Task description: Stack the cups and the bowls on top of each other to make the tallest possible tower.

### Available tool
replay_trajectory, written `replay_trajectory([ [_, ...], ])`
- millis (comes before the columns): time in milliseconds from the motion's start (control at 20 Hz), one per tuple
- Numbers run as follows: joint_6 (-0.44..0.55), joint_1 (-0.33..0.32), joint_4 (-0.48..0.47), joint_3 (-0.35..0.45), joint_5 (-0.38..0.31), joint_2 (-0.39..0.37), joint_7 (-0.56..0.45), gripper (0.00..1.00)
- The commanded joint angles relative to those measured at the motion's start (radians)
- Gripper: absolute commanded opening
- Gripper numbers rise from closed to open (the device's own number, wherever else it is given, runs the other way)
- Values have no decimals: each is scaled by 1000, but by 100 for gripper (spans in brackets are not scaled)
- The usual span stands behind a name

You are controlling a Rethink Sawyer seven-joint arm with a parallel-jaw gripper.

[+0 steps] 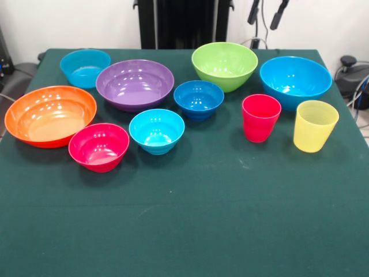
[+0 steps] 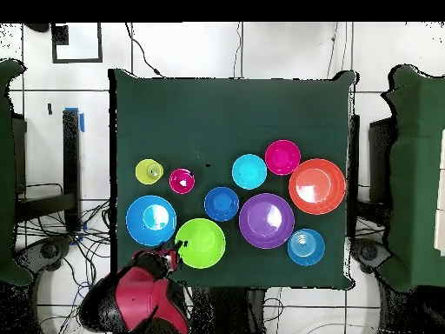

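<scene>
Green table (image 1: 184, 231): orange bowl (image 1: 50, 115) far left, then bowls, cups (image 1: 260, 118) right; all separate, no tower. Gripper (image 2: 174, 257) hangs by the lime bowl (image 2: 200, 243), opening unclear. Best start: widest bowl as base.

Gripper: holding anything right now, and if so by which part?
Nothing is held. The gripper sits drawn back at the table edge beside the green bowl, and every bowl and cup stands free on the cloth.
</scene>
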Motion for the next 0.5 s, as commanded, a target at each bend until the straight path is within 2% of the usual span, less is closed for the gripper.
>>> replay_trajectory([
  [50,-13,34,-65,50,30,97,168,100],
  [500,-30,26,-38,49,21,89,172,100],
])
